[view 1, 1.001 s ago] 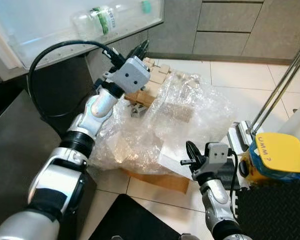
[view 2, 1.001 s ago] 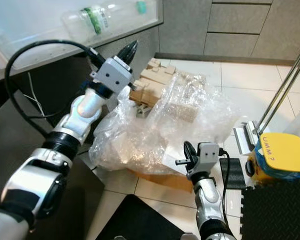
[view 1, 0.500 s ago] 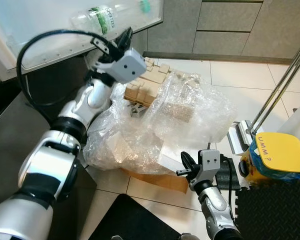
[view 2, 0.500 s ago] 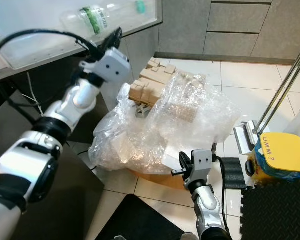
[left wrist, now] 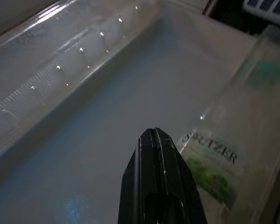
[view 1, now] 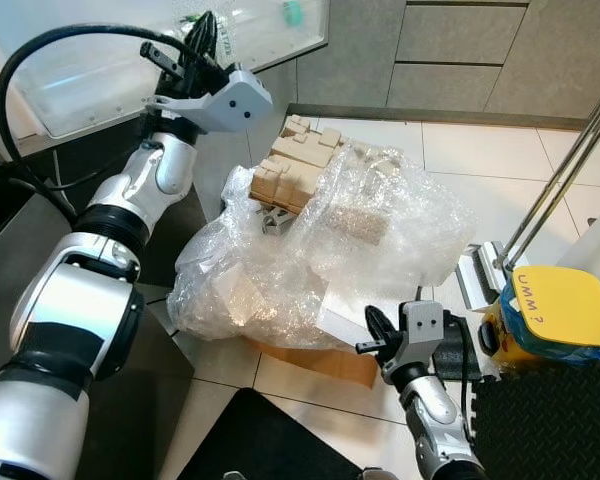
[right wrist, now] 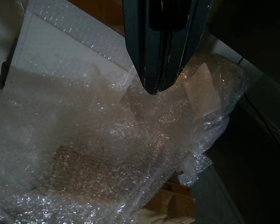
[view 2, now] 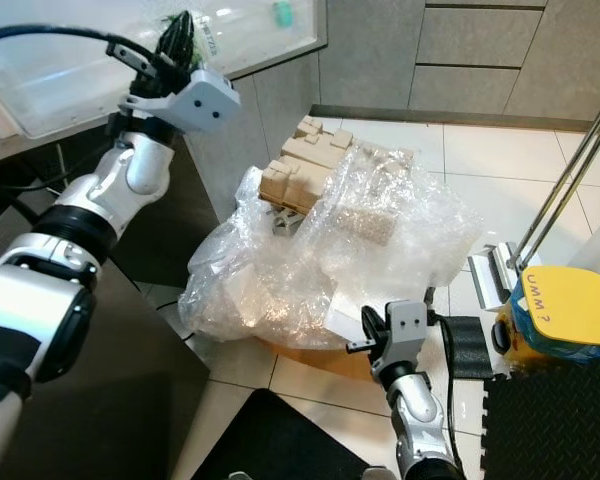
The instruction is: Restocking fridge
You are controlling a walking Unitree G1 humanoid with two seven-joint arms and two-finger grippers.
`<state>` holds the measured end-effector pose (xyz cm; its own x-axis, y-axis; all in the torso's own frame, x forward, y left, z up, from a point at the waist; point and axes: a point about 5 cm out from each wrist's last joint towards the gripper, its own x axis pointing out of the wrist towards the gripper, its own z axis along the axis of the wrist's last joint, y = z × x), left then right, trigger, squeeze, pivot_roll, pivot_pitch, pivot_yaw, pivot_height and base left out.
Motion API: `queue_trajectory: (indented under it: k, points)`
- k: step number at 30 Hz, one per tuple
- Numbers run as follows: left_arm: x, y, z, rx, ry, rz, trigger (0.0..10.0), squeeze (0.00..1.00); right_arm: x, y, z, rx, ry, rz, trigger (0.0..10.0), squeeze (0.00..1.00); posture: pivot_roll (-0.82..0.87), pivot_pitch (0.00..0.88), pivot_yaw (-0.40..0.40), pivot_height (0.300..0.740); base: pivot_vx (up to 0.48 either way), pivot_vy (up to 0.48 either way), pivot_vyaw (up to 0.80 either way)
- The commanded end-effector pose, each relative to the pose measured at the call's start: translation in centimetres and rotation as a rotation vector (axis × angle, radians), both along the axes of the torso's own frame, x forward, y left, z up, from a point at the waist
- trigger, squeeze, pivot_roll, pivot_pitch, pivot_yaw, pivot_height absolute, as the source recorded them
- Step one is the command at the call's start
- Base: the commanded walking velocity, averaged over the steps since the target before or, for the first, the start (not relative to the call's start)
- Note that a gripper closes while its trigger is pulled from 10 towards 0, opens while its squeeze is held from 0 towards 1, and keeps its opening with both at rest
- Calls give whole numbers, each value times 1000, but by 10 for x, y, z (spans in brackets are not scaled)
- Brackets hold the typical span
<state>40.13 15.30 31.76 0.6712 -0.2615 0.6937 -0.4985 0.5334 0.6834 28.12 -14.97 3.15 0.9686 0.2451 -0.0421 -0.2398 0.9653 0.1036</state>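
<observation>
Left gripper (left wrist: pixel 157 140), fingers pressed together and empty, is raised beside the bottle (left wrist: pixel 233 140) in the door shelf (left wrist: pixel 74 88); the bottle could be knocked. Right gripper (right wrist: pixel 158 84) is closed near the bubble wrap (view 1: pixel 330 250).

The left arm reached up and forward, its tool (left wrist: pixel 156 135) pinched together. The right tool (right wrist: pixel 154 86) sat low, apparently closed too.

Pale tiled floor (view 1: pixel 450 150), grey cabinets (view 1: pixel 460 45)
</observation>
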Motion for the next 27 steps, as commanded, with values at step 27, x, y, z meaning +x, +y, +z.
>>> queue_trajectory:
  k: [27]
  points:
    - [14, 72, -22, 191, 401, 437, 10000, 0, -7, -3, -7, -2, 50, -20, 10000, 0, -154, 138, 99, 740, 0, 0, 0]
